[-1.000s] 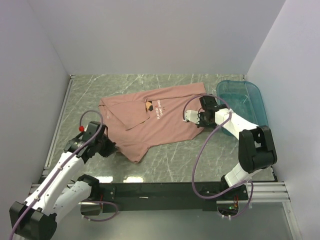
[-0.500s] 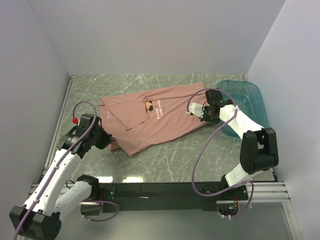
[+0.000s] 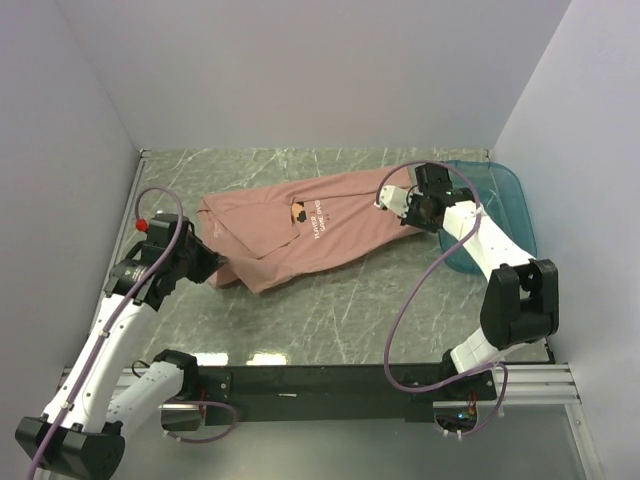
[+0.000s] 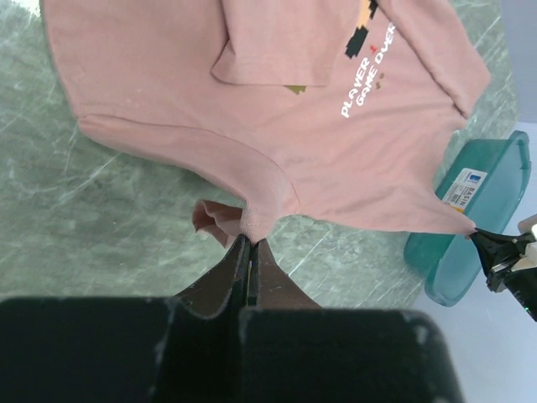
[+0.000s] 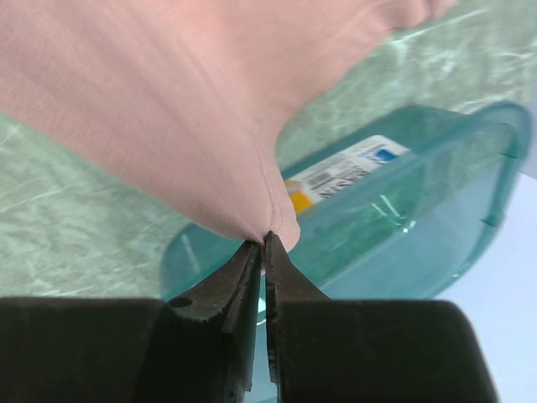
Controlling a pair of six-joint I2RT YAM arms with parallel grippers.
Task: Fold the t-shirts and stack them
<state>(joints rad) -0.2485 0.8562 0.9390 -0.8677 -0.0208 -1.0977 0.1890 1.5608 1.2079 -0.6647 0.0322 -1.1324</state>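
Note:
A dusty-pink t-shirt [image 3: 320, 235] with a small pixel figure and white text lies stretched across the marble table, its near edge lifted. My left gripper [image 3: 222, 272] is shut on the shirt's near edge at the left end, which bunches at the fingertips. My right gripper [image 3: 424, 226] is shut on the shirt's right corner [image 5: 277, 227], held up beside the teal tub. In the left wrist view the t-shirt [image 4: 277, 109] spreads out ahead with the print showing, and one sleeve is folded over the chest.
A translucent teal plastic tub [image 3: 492, 210] stands at the right of the table, a label on its wall [image 5: 344, 172]. White walls close in the left, back and right sides. Bare marble tabletop [image 3: 330, 310] lies between the shirt and the arm bases.
Both grippers have moved away from the bases, carrying the shirt's near edge toward the back. Both also rose, so the shirt looks narrower front to back.

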